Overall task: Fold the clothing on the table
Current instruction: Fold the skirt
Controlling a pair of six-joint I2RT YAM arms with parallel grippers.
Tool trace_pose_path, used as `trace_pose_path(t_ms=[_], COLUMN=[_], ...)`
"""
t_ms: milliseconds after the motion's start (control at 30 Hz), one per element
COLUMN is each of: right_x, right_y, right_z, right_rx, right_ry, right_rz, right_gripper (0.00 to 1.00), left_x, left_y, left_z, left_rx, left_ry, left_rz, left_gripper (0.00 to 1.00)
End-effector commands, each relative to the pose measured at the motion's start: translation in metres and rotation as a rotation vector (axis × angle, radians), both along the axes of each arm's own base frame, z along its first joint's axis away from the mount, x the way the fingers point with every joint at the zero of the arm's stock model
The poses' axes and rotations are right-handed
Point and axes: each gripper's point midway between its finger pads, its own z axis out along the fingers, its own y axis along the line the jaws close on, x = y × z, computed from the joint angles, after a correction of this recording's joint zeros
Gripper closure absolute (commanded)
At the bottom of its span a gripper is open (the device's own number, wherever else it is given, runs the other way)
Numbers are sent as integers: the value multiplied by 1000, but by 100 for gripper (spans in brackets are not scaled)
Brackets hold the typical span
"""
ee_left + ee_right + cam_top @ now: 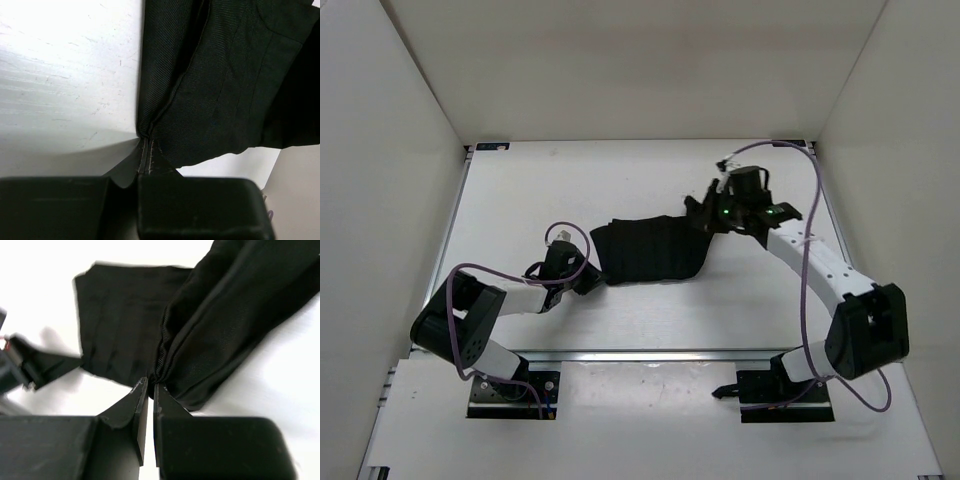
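The black clothing lies wrinkled across the middle of the white table. My left gripper is at its left end. In the left wrist view, this gripper is shut on a pinched edge of the clothing. My right gripper is at the garment's far right corner. The right wrist view shows that gripper shut on a gathered fold of the clothing, with the fabric bunched at the tips.
A silver rail runs along the table's near edge, with both arm bases on the near side of it. White walls enclose the table on three sides. Purple cables loop off each arm. The left arm shows blurred in the right wrist view.
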Motion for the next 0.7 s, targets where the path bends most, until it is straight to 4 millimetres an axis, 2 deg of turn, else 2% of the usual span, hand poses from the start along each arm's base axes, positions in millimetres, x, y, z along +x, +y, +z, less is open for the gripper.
trace_pose_path(t_ms=[0, 33, 67, 100, 133, 167, 300, 333, 400, 533, 600, 667], right_x=[-5, -8, -9, -11, -11, -13, -23, -27, -36, -44, -58, -64], right_y=[42, 60, 75, 85, 99, 113, 145, 156, 166, 185, 197, 203], right_z=[0, 8, 10, 1, 11, 11, -9, -8, -28, -38, -42, -45], right_rx=[-70, -73, -82, -92, -81, -77, -53, -25, -36, -28, -34, -35], right_ry=[-24, -52, -60, -42, -71, -65, -10, -13, 42, 62, 67, 79], right_rz=[173, 218, 255, 289, 319, 350, 425, 448, 481, 544, 602, 630], right_gripper=[100, 100, 100, 100, 100, 100, 100, 100, 99, 100, 100, 100], left_x=[-1, -3, -2, -3, -3, -2, -3, -3, -6, -6, -6, -6], left_y=[0, 1, 3, 2, 2, 1, 1, 1, 2, 4, 4, 4], left_z=[-5, -6, -7, -8, -7, -5, -6, -6, -9, -9, -8, -8], left_rx=[9, 9, 11, 10, 4, 0, -2, 0, -1, -4, 1, -5], left_ry=[4, 9, 14, 13, 11, 7, 12, 11, 22, 18, 18, 21], left_rz=[2, 2, 10, 6, 6, 4, 2, 4, 0, 3, -1, 8], left_gripper=[100, 100, 100, 100, 100, 100, 100, 100, 100, 100, 100, 100])
